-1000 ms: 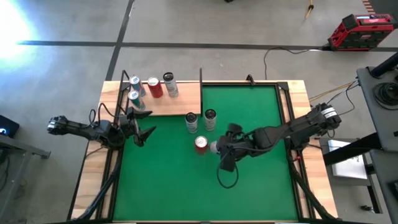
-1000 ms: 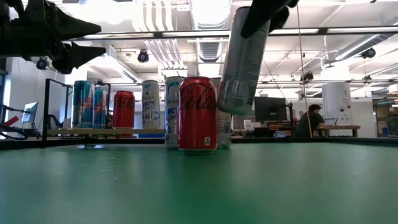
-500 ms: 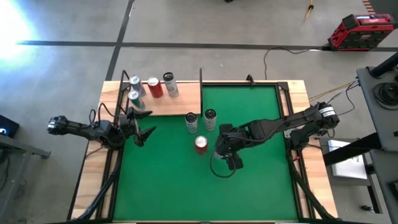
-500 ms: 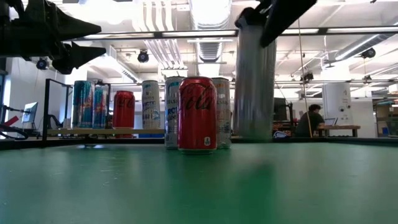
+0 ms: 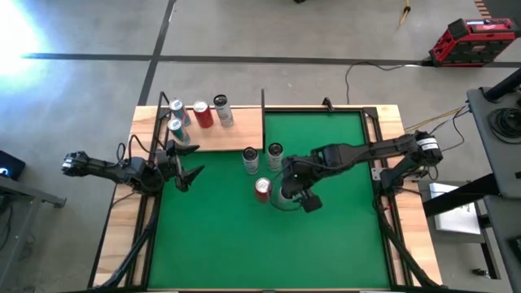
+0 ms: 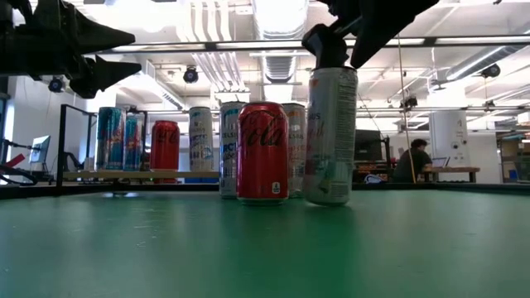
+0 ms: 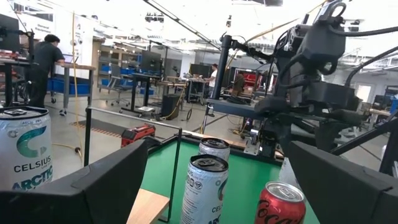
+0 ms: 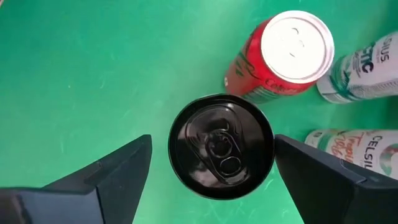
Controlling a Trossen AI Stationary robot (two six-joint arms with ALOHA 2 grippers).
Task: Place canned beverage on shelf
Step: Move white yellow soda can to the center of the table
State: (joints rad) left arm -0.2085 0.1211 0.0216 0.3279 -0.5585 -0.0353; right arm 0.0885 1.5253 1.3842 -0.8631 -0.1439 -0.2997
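A tall silver can with a black top stands upright on the green mat, right next to a red cola can. My right gripper hovers over it, pointing steeply down and open, one finger on each side of the can's top. In the low view the gripper is just above the can. The light-wood shelf lies at the table's far left and carries several cans. My left gripper waits open by the shelf's near edge, holding nothing. My right gripper's fingers flank the silver can's top rim from above. A gap of mat shows beside one finger. The other fingertip is so close to the rim that I cannot tell whether it touches. The can rests on its base on the mat.
Two white Celsius cans stand on the mat just beyond the red can. A thin black rod rises at the shelf's right edge. The mat's near half is bare. A person sits at a desk far behind the table.
My right arm has swung a little toward the far edge and its wrist has rolled. The silver can hung tilted above the mat, then turned upright and came down. It now stands on the mat beside the red can.
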